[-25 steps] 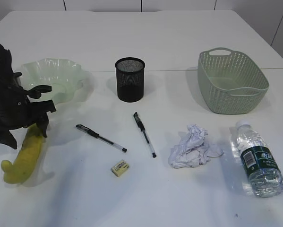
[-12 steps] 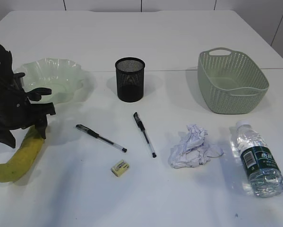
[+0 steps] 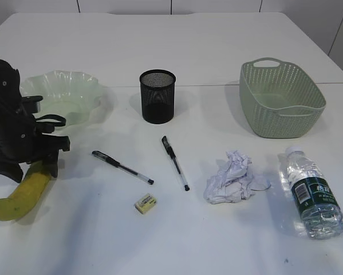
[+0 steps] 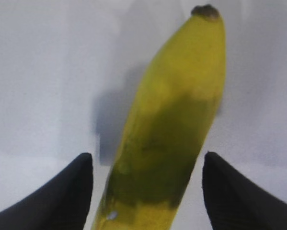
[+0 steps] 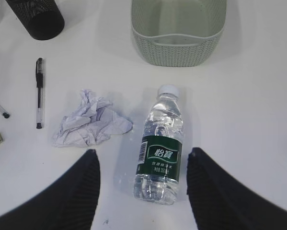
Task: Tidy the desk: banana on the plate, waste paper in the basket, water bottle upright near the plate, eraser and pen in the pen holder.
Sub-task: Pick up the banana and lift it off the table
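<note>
The yellow banana point(image 3: 19, 195) lies at the table's left edge, and its top end runs between the fingers of my left gripper point(image 3: 31, 169). In the left wrist view the banana point(image 4: 172, 129) has a gap on each side to the open gripper point(image 4: 146, 165). The pale green plate point(image 3: 62, 74) stands just behind. The water bottle point(image 5: 161, 143) lies on its side below my open right gripper point(image 5: 143, 158), cap towards the basket point(image 5: 177, 48). Crumpled paper point(image 3: 233, 179), two pens point(image 3: 122, 167) point(image 3: 175, 162), the eraser point(image 3: 145, 203) and the black mesh pen holder point(image 3: 157, 96) sit mid-table.
The green basket point(image 3: 280, 106) stands at the back right, behind the bottle point(image 3: 311, 192). The paper point(image 5: 88, 127) lies just left of the bottle. A second white table joins on behind.
The banana's lower end has swung to the left on the table. My left gripper has sunk a little over its upper end. Nothing else has moved.
</note>
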You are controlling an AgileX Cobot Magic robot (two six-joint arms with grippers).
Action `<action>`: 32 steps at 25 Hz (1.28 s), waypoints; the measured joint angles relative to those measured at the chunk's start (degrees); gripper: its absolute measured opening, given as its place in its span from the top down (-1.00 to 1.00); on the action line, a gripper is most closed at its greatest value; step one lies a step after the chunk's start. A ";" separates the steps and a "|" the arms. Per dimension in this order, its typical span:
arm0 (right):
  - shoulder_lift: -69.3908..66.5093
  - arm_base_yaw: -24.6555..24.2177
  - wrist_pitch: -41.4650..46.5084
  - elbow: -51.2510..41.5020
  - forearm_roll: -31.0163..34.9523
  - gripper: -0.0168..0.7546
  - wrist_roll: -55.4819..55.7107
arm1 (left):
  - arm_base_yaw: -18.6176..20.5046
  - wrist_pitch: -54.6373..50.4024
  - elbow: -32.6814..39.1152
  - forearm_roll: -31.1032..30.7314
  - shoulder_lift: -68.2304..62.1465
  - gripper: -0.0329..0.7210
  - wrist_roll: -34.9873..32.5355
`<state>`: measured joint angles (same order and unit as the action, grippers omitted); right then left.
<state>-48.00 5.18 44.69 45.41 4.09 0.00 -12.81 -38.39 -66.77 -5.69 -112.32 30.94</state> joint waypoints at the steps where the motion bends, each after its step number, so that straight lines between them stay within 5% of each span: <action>1: 0.00 0.00 0.00 0.00 0.00 -0.16 0.00 | 0.00 0.15 0.00 0.00 0.00 -0.40 -0.35; 16: 0.00 0.00 -0.15 0.00 0.00 -0.16 0.00 | 0.00 0.48 0.00 1.04 -1.18 0.08 -1.32; 26: 0.00 0.00 -0.15 0.00 0.00 -0.16 0.00 | 0.00 0.21 -0.40 3.46 0.41 0.09 -1.36; 32: 0.00 0.00 -0.28 0.00 0.00 -0.16 0.00 | 0.00 -0.29 -10.23 3.79 1.69 0.08 -1.36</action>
<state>-48.00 5.18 44.41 45.41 4.09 0.00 -12.81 -38.68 -77.00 -1.89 -110.62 29.58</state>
